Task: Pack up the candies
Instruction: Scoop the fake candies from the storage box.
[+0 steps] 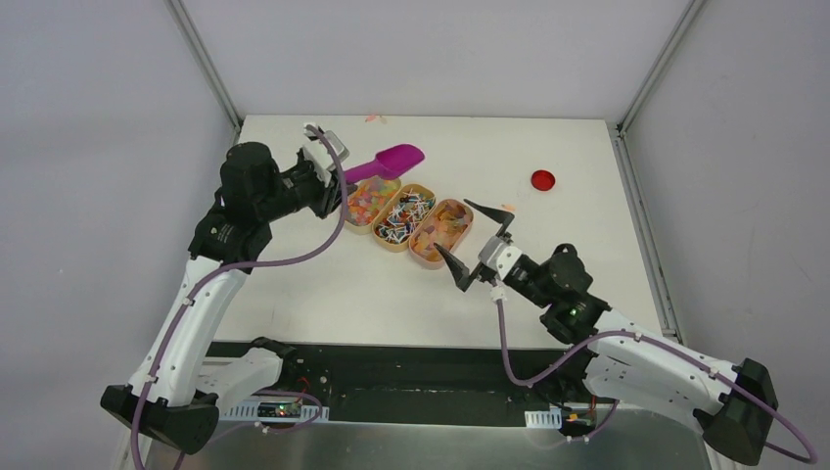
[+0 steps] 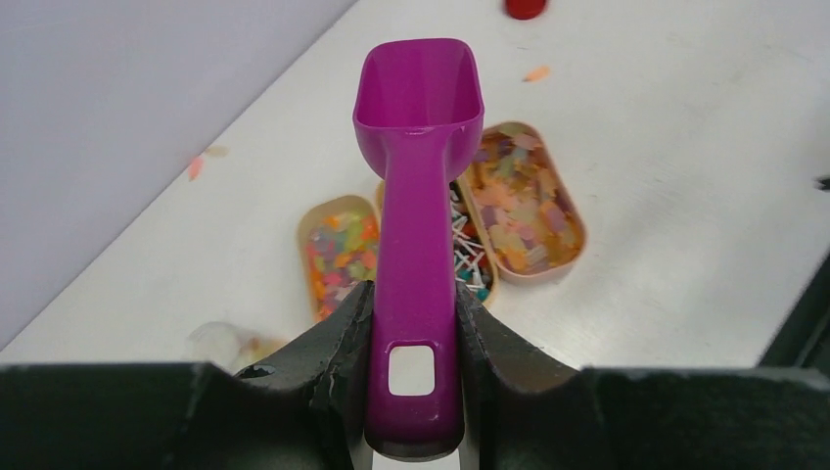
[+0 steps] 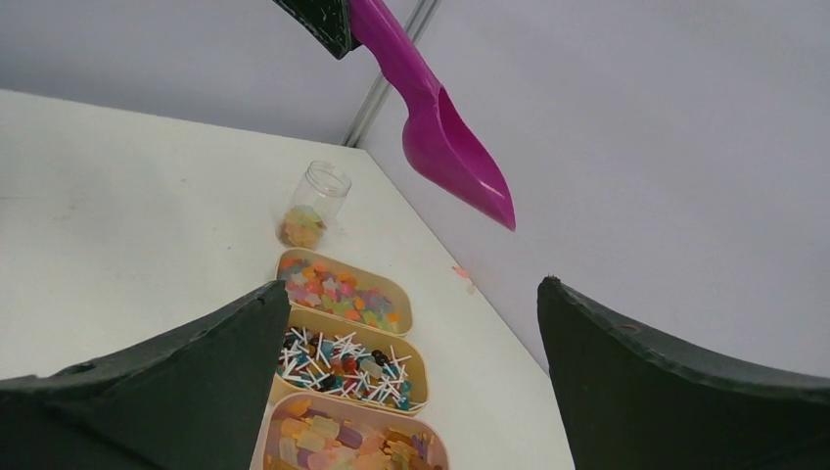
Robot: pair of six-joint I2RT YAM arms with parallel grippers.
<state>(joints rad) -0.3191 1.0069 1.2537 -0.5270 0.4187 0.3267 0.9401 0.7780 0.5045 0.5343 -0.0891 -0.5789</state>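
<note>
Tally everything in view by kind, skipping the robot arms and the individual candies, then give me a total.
trays: 3
scoop: 1
jar: 1
red disc: 1
Total: 6

Bright, even light, faint soft shadows on the table (image 1: pixel 372 294) — dark fingers (image 2: pixel 328 348) near the lens soft

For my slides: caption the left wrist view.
Left tool holds an empty magenta plastic scoop aloft; three tan oval trays of candies sit below.
</note>
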